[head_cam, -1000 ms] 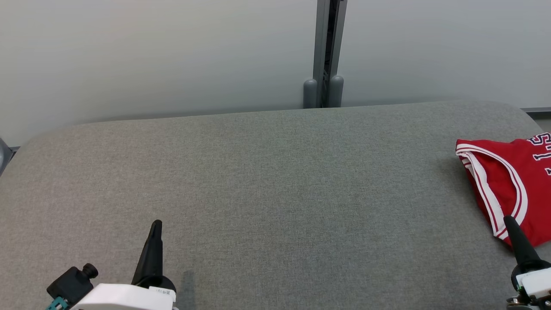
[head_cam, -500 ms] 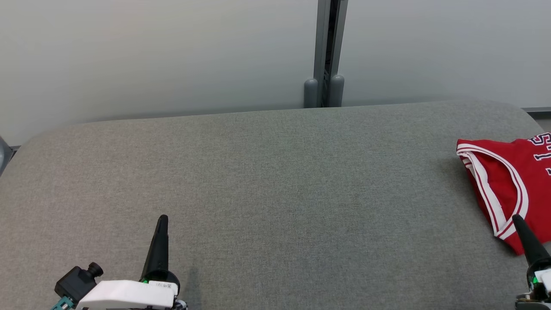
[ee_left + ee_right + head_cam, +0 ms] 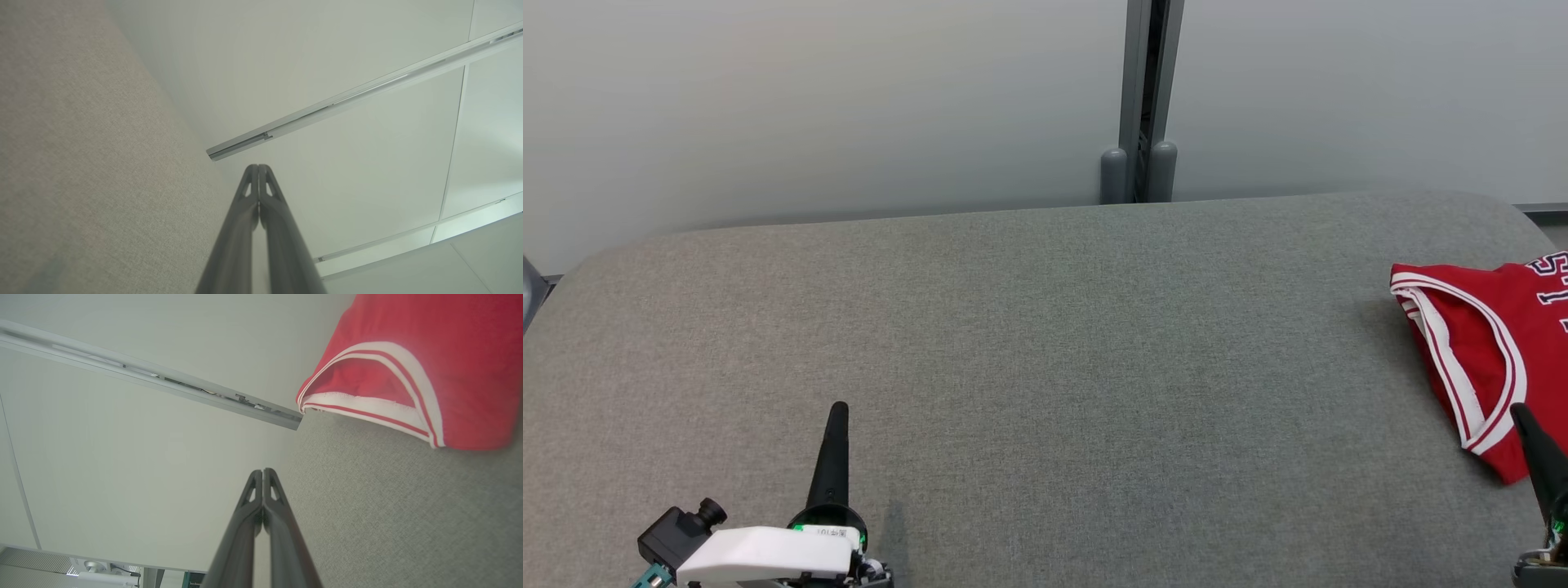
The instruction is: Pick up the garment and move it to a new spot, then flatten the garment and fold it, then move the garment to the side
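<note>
The left gripper (image 3: 838, 408) and right gripper (image 3: 1519, 411) are tapered black spikes. Plus a glossy white wrist shell (image 3: 768, 552), stubby black camera (image 3: 682, 532).

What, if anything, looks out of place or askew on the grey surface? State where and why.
Nothing is spilled or damaged. The red jersey lies at the far right of the grey fabric surface, turned at an angle to its edges, and one white-trimmed armhole gapes open rather than lying flat.
</note>
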Motion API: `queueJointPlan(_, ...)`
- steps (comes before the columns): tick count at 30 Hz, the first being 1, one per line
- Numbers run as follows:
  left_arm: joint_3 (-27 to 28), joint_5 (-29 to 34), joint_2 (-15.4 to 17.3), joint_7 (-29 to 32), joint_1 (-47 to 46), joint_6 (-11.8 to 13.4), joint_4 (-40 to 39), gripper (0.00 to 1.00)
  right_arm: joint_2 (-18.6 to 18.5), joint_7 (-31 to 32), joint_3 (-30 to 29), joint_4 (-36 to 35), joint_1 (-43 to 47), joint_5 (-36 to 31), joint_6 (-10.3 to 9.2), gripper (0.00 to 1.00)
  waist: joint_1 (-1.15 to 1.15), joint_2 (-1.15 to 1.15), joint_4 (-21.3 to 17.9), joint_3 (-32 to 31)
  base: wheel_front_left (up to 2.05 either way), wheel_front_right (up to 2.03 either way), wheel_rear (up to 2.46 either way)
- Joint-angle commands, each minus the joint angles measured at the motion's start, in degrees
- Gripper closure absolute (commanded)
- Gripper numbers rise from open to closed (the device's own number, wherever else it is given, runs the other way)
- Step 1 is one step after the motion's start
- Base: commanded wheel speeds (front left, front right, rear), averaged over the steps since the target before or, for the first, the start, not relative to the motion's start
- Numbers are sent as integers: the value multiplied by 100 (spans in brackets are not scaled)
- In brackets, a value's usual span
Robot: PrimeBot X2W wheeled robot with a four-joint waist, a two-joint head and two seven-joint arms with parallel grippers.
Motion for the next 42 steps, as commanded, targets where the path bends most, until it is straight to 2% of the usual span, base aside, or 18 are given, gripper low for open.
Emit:
queueJointPlan(1,-8,-165,-18,-39,-120,-68,0,100,-49,71,-67,15,-115,201,2,100,0,0,2,2,0,0,0)
queueJointPlan(42,-130,-1593,-319,-160,-327,-409,238,100,-47,618,-610,445,-337,1853,2,100,0,0,30,25,0,0,0)
